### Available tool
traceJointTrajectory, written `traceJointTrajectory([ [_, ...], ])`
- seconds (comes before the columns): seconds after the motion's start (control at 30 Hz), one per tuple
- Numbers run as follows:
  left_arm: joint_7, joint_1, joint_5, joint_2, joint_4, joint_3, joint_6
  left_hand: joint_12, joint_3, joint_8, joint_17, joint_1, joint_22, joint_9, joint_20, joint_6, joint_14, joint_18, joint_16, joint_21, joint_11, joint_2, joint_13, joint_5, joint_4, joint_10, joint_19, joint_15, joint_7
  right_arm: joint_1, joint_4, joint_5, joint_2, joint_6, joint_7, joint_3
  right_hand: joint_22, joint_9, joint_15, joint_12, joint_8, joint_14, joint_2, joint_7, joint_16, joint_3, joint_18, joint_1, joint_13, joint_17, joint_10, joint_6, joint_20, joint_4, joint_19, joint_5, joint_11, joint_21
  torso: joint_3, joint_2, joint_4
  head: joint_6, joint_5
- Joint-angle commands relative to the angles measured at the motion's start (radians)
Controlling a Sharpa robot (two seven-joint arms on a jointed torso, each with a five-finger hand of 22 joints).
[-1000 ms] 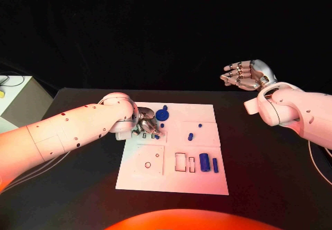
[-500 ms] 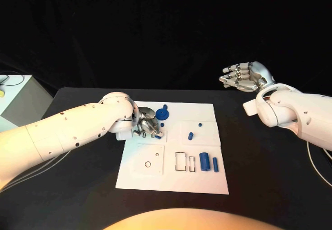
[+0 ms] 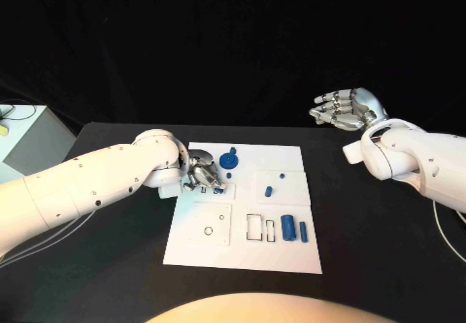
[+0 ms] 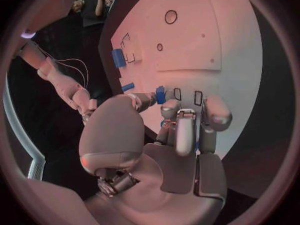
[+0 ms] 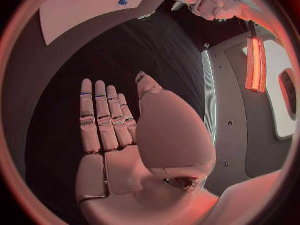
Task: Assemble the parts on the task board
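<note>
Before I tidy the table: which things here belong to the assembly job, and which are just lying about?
Job: task board; blue disc part; blue block; small blue piece; left hand working at the board.
Lying about: pale box beside the table; right hand, raised and idle.

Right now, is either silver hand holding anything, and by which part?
The left hand pinches a small blue part by one end; the right hand holds nothing.
</note>
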Motion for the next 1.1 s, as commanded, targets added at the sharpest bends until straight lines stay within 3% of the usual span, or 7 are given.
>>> traceJointTrajectory([
  [0.03,0.015,-0.002,0.037,-0.012,0.015,0.001,-0.065,0.016,0.203,0.01,0.172,-0.033,0.011,0.033,-0.004,0.022,0.072,-0.011,0.006,0.009,-0.004,-0.01,0.026,0.055,-0.199,0.027,0.013,-0.01,-0.007,-0.001,0.002,-0.01,-0.002,0.012,0.008,0.0,-0.001,-0.001,0.005,-0.006,-0.004,0.004,0.002,0.037,-0.004,0.007,0.014,0.01,-0.002,-0.001,0.008,0.009,0.0,0.0,-0.003,0.005,-0.002,-0.002,-0.0001,0.0,0.001,0.0,0.003],
  [0.13,0.018,-0.004,0.029,-0.023,0.026,0.001,-0.097,0.028,0.21,0.016,0.19,-0.055,0.035,0.041,-0.01,0.037,0.08,-0.015,0.015,0.021,-0.01,-0.023,0.052,0.124,-0.217,0.053,0.028,-0.016,-0.014,-0.001,0.003,-0.01,-0.004,0.011,0.008,0.0,-0.002,-0.001,0.005,-0.006,-0.004,0.004,0.002,0.037,-0.004,0.007,0.014,0.01,-0.002,-0.002,0.008,0.009,0.001,0.0,-0.004,0.005,-0.001,-0.002,-0.0004,0.001,0.0009,0.0,0.005],
  [0.23,0.02,-0.005,0.018,-0.035,0.036,0.001,-0.119,0.032,0.214,0.016,0.2,-0.066,0.051,0.044,-0.013,0.046,0.085,-0.018,0.02,0.029,-0.014,-0.028,0.063,0.146,-0.225,0.066,0.037,-0.02,-0.018,-0.001,0.004,-0.01,-0.006,0.01,0.009,0.0,-0.002,-0.001,0.005,-0.006,-0.004,0.004,0.002,0.037,-0.004,0.007,0.014,0.01,-0.002,-0.002,0.008,0.009,0.001,0.0,-0.004,0.005,-0.001,-0.002,0.0006,0.001,0.0002,-0.001,0.008],
  [0.57,0.021,-0.019,-0.053,-0.056,0.072,0.001,-0.184,0.038,0.22,0.016,0.211,-0.074,0.064,0.046,-0.017,0.06,0.089,-0.021,0.025,0.035,-0.019,-0.034,0.08,0.164,-0.233,0.084,0.046,-0.025,-0.023,-0.001,0.004,-0.009,-0.009,0.009,0.012,0.0,-0.002,-0.001,0.005,-0.006,-0.004,0.004,0.002,0.037,-0.004,0.007,0.014,0.01,-0.002,-0.002,0.008,0.009,0.001,0.0,-0.004,0.005,-0.001,-0.002,0.0029,0.0,0.0006,-0.005,0.018],
  [0.73,0.02,-0.035,-0.091,-0.055,0.082,0.001,-0.204,0.039,0.227,0.015,0.214,-0.075,0.061,0.046,-0.019,0.065,0.091,-0.02,0.027,0.034,-0.021,-0.035,0.083,0.169,-0.238,0.089,0.045,-0.027,-0.025,-0.004,0.005,-0.008,-0.01,0.009,0.011,0.0,-0.006,-0.002,0.005,-0.009,-0.005,0.004,0.002,0.038,-0.006,0.006,0.014,0.005,-0.004,-0.006,0.009,0.01,0.001,0.003,-0.004,0.006,-0.001,-0.002,0.0009,-0.001,0.0026,-0.007,0.022],
  [0.87,0.02,-0.045,-0.118,-0.054,0.085,0.001,-0.218,0.038,0.229,0.015,0.214,-0.075,0.06,0.046,-0.02,0.066,0.091,-0.02,0.027,0.034,-0.022,-0.035,0.082,0.17,-0.239,0.089,0.045,-0.027,-0.025,-0.005,0.007,-0.008,-0.01,0.008,0.013,0.0,-0.007,-0.002,0.005,-0.01,-0.006,0.004,0.002,0.038,-0.007,0.005,0.014,0.003,-0.004,-0.008,0.01,0.01,0.001,0.004,-0.005,0.007,-0.001,-0.002,0.0045,-0.002,0.0038,-0.01,0.023],
  [1.1,0.02,-0.056,-0.186,-0.046,0.085,0.0,-0.239,0.038,0.233,0.014,0.218,-0.076,0.062,0.047,-0.021,0.07,0.092,-0.02,0.028,0.035,-0.023,-0.037,0.085,0.173,-0.243,0.093,0.046,-0.028,-0.027,-0.006,0.008,-0.008,-0.01,0.004,0.017,0.0,-0.01,-0.002,0.005,-0.012,-0.006,0.006,0.003,0.037,-0.008,0.005,0.014,0.001,-0.005,-0.011,0.012,0.013,0.001,0.006,-0.004,0.009,-0.001,-0.001,0.0047,-0.002,0.003,-0.014,0.028],
])
